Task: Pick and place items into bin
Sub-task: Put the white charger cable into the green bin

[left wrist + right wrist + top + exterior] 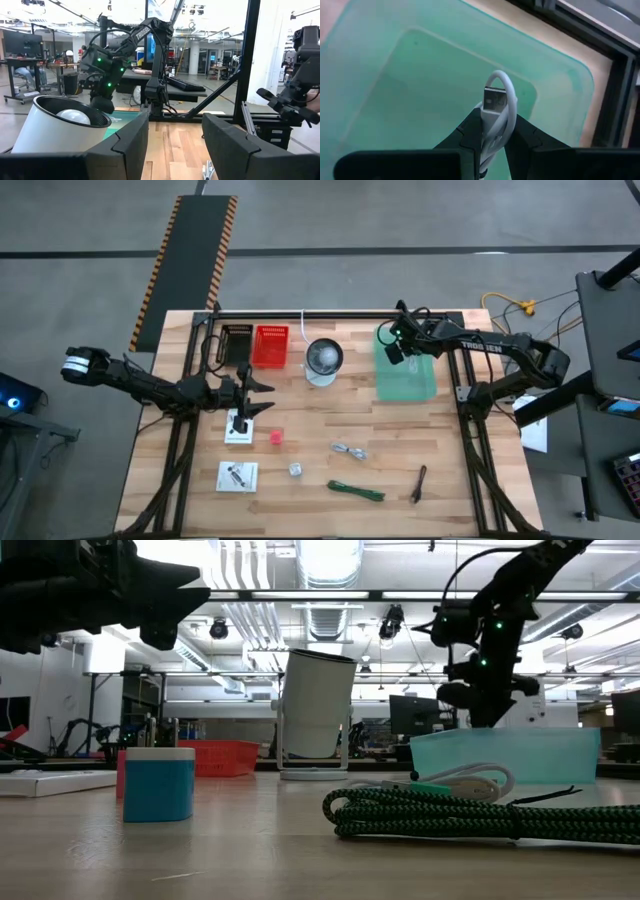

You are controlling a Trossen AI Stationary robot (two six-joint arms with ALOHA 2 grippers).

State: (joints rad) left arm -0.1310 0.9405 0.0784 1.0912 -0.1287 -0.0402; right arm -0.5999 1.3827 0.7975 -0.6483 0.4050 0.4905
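My right gripper [495,122] hovers over the translucent green bin [408,378], toward its far side, shut on a white USB cable [496,100]. My left gripper [256,394] is open, raised above a white card [238,427]. Loose on the table lie a second white card [237,476], a red cube [276,437], a blue object with a white top [296,469], silvery pieces [348,450], a green cord [355,490] and a dark stick [419,483]. My right gripper pinches the white USB cable between its two fingers, just behind the metal plug [493,98]. The plug and a loop of cable [509,87] stick out past the fingertips. The fingers point down from above. The cable is lifted clear over the bin's floor [420,85].
A round white lamp [323,360] on a stand sits mid-table at the far side, with a red basket [270,345] and a dark tray [237,340] to its left. Black frame rails [330,313] run along the far edge and both sides.
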